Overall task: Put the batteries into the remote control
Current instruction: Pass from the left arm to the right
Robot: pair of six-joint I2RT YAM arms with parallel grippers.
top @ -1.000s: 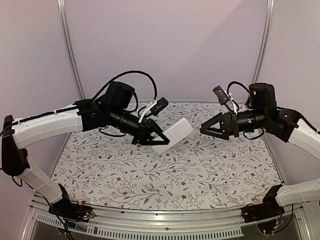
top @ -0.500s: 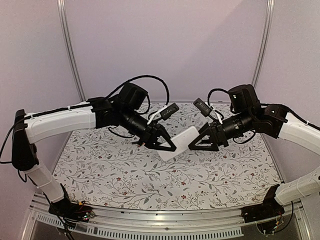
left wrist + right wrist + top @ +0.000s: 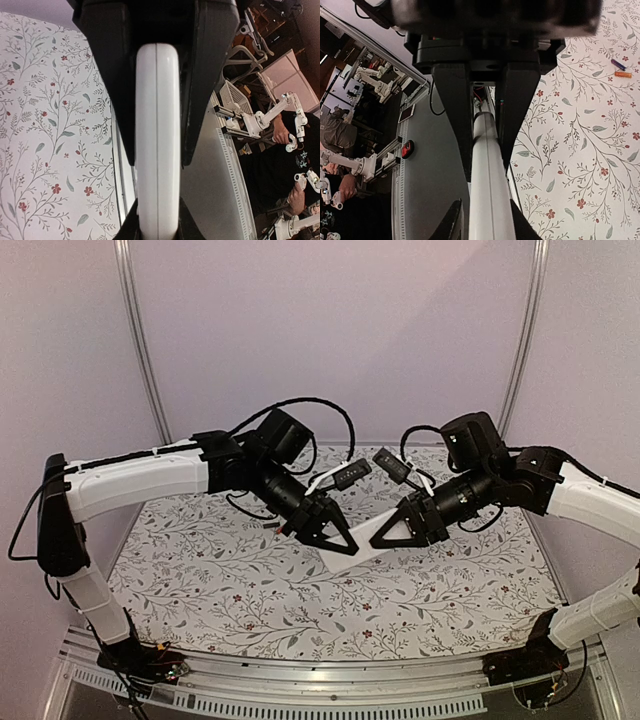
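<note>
Near rail (image 3: 330, 680): a metal strip runs along the table's front edge, with both arm bases bolted at its ends.
Table (image 3: 200, 580): it is covered by a white cloth printed with grey leaves and small red flowers.
Left gripper (image 3: 343, 537): it is clenched on the remote control, with one black finger on each flat side of the left end.
Remote control (image 3: 352, 556): it is held in the air above the middle of the table, with only the white back and the seamed white edge showing.
Long axis: it runs from one gripper to the other, left to right across the table, with the left end a little lower.
Right gripper (image 3: 377, 537): its fingers flank the remote's right end and sit close against both flat sides. I cannot tell whether they press on it.
Batteries (image 3: 620, 69): one dark and one orange battery lie on the cloth just beside each other, roughly parallel and well apart from the remote.
Room: the grippers meet well away from the near rail, the side posts and the back.
Back wall (image 3: 330, 340): it is made of plain lilac panels that stand beyond the table's far edge.
</note>
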